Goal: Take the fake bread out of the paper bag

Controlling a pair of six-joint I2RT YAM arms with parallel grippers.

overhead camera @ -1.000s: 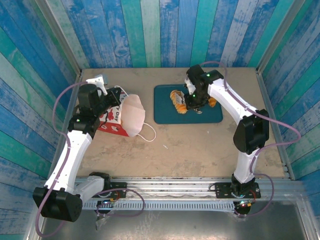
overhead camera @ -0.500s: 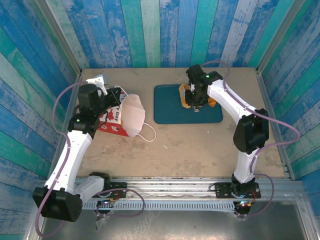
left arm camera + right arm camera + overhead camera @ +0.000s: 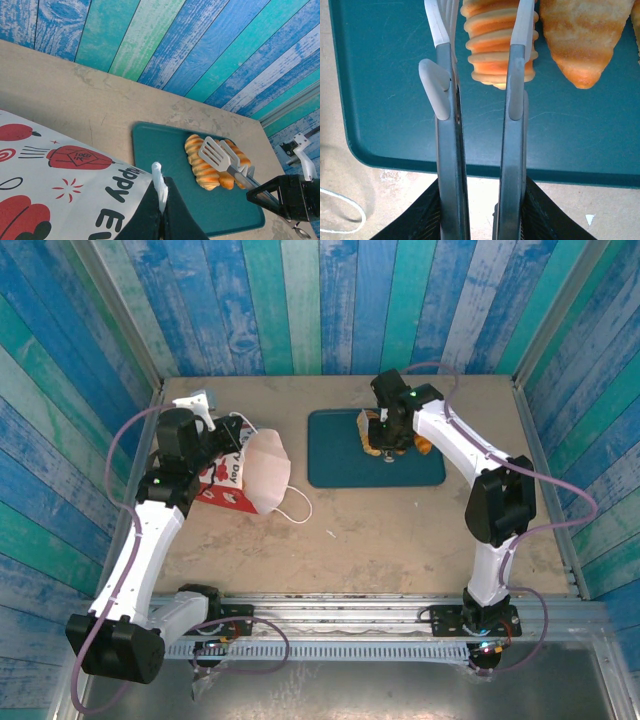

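Observation:
The paper bag (image 3: 236,478), white with red prints, lies on its side at the table's left with its mouth toward the tray. My left gripper (image 3: 163,200) is shut on the bag's white cord handle (image 3: 159,182) at the bag's upper edge (image 3: 75,190). My right gripper (image 3: 482,205) is shut on a pair of metal tongs (image 3: 451,145) with white blades. A ridged croissant of fake bread (image 3: 490,45) rests on the teal tray (image 3: 385,100) between the blades. A second pastry (image 3: 582,40) lies just to its right. What is inside the bag is hidden.
The teal tray (image 3: 330,468) sits at the table's back centre, with the tongs (image 3: 216,153) over the pastries (image 3: 202,167) on it. A loose cord handle (image 3: 296,502) trails from the bag. Blue plank walls close the table on three sides.
My right gripper carried the croissant in the tongs toward the tray's back, beside the other pastry. The tong arms have spread slightly. The left arm and bag have not moved.

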